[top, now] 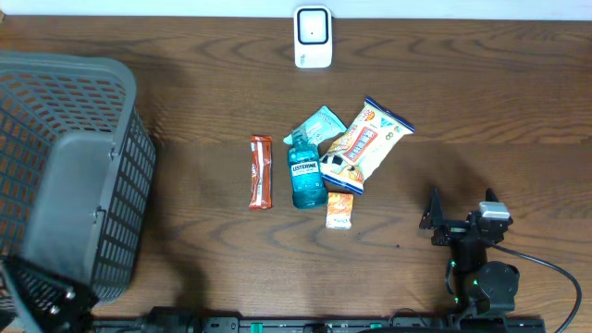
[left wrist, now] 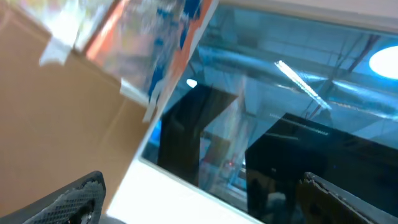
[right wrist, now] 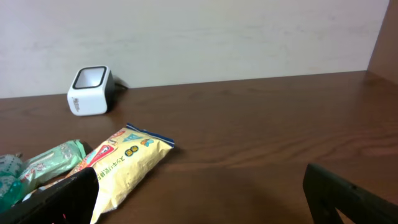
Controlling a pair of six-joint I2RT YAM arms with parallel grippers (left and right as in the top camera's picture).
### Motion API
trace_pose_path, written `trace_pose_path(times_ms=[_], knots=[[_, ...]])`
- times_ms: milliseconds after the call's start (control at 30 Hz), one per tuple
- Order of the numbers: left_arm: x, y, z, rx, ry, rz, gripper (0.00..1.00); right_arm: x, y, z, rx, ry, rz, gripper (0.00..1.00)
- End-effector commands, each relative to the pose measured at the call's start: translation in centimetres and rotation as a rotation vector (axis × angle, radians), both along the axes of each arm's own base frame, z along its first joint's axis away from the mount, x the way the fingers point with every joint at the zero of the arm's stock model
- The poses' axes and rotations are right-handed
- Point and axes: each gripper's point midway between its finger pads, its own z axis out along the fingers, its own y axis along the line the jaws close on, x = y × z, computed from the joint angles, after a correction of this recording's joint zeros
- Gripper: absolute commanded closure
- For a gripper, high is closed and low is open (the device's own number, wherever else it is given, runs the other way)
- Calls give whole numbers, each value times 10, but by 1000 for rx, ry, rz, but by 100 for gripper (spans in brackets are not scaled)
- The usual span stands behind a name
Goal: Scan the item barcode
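A white barcode scanner stands at the table's far edge, facing the items; the right wrist view shows this scanner by the wall. Mid-table lie a red snack bar, a teal mouthwash bottle, a green packet, a yellow snack bag and a small orange packet. My right gripper rests near the front right, open and empty, its fingers framing bare table right of the yellow bag. My left gripper is open, empty, and aimed upward away from the table.
A dark mesh basket fills the left side of the table. The left arm sits at the front left corner beside it. The left wrist view holds a brown cardboard surface and glass panels.
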Motion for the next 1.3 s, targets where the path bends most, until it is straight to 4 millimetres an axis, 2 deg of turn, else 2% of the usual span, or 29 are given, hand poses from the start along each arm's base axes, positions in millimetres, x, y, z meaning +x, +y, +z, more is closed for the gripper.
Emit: trace_pose_path(times_ms=[0, 67, 200, 267, 367, 400, 467, 633, 733, 867, 1000, 1267], knots=[[17, -2, -15, -168, -60, -130, 2, 0, 1, -2, -16, 5, 8, 1], [31, -6, -26, -256, -74, -212, 2, 0, 1, -2, -16, 5, 8, 1], [67, -19, -56, -227, 39, -256, 2, 0, 1, -1, -16, 5, 8, 1], [90, -40, -74, -123, 137, -331, 2, 0, 1, -2, -16, 5, 8, 1], [116, -89, -98, 96, 265, -518, 2, 0, 1, -2, -16, 5, 8, 1], [121, -100, -105, 147, 299, -561, 2, 0, 1, -1, -16, 5, 8, 1], [132, -110, -119, 212, 359, -591, 2, 0, 1, -2, -16, 5, 8, 1], [162, -110, -147, 209, 489, -582, 2, 0, 1, -2, -16, 5, 8, 1], [178, -103, -167, 169, 581, -543, 2, 0, 1, -1, -16, 5, 8, 1], [192, -103, -188, 153, 659, -551, 2, 0, 1, -1, -16, 5, 8, 1], [195, -102, -194, 157, 635, -537, 2, 0, 1, -2, -16, 5, 8, 1], [185, -107, -215, 169, 615, -566, 2, 0, 0, -1, -17, 5, -1, 1]])
